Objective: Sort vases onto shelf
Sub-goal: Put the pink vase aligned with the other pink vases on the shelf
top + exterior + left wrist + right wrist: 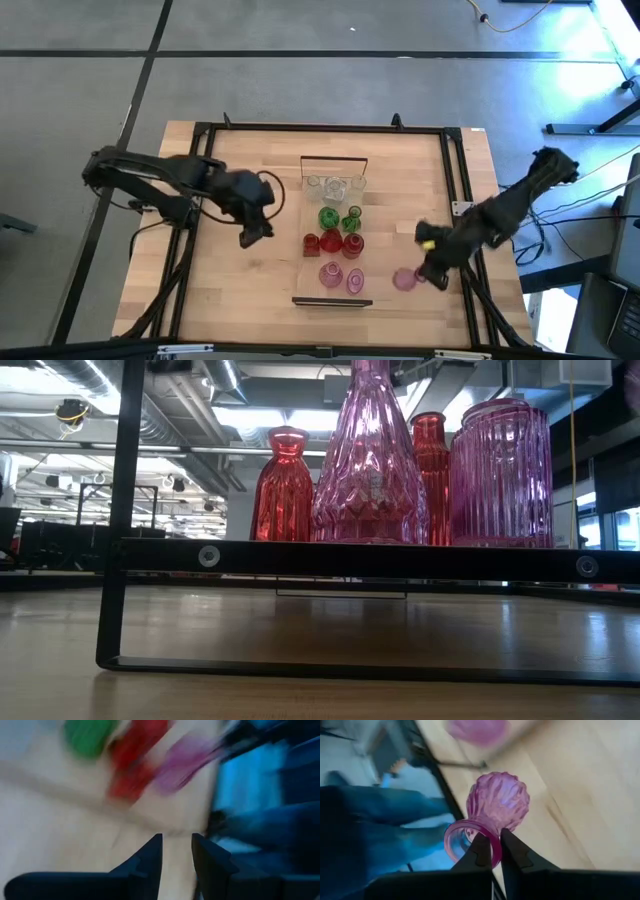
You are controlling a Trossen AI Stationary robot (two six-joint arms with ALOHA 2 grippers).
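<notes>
The table [250, 290], a light-wood top edged by a dark frame, carried the shelf [312, 285], a long narrow board with a thin dark raised frame at each short end, lying near the middle between the two arms. On the shelf the vases stood grouped by colour: clear vases [334, 186] at the far end, green vases [338, 217] next, red vases [334, 243] after them, and two pink vases [341, 278] at the near end; the low view showed a tall pink vase [368, 460] and a ribbed pink vase [500, 475] in front of the red ones. One small pink vase [404, 279] remained off the shelf, held in the air by the right gripper well to the right of the pink pair. The right gripper [437, 277] sat at this vase, and the right wrist view showed its jaws clenched on the rim of the flared mouth, the bulbous body [499, 800] lying beyond the fingers. The left gripper [250, 236] hung over bare table left of the shelf, its jaws slightly parted and holding nothing. The step in hand appeared to be picking up the last pink vase. The next move likely called for a steady hold without slipping on the thin glass rim, then a carry leftward to the pink end of the shelf.
</notes>
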